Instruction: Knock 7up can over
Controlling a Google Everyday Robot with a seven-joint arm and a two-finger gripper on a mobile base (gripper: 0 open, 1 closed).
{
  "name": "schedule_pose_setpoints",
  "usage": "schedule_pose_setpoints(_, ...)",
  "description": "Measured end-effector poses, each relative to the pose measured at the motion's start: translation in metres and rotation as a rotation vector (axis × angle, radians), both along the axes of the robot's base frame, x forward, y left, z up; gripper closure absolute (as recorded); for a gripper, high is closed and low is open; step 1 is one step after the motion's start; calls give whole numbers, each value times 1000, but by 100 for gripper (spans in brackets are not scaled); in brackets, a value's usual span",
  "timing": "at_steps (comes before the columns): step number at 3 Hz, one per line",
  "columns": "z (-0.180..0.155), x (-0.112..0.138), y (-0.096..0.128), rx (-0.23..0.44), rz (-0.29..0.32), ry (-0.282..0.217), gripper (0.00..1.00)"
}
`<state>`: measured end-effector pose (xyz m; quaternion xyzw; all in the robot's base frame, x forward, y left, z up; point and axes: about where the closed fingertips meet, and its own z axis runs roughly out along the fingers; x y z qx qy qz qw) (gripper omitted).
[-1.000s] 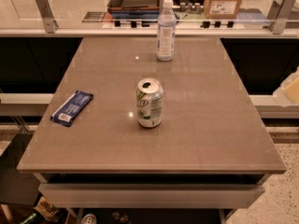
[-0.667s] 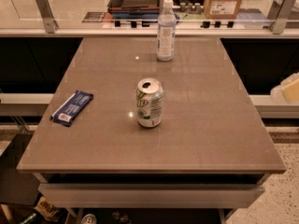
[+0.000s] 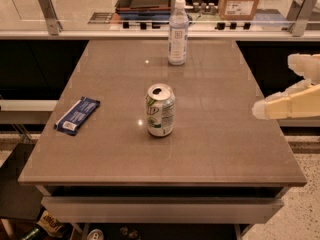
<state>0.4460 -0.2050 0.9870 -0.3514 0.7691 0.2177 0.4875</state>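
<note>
The 7up can stands upright near the middle of the brown table. It is white and green with a silver top and an opened pull-tab hole. My gripper comes in from the right edge of the view, at the table's right side, well to the right of the can and not touching it. Its two cream fingers point left and stand apart with nothing between them.
A clear plastic bottle with a white label stands upright at the back of the table. A blue snack bar wrapper lies flat near the left edge. A glass-railed counter with boxes runs behind the table.
My gripper has moved further into view from the right, toward the table. The can, bottle and wrapper have not moved.
</note>
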Motion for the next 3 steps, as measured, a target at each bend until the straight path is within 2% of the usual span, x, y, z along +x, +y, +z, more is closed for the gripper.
schedule_pose_setpoints(1,-15,4,27,99,32,-11,0)
schedule_pose_setpoints(2,-49,5,47,114,55,1,0)
schedule_pose_setpoints(3,-82,4,50,35,-14,33,0)
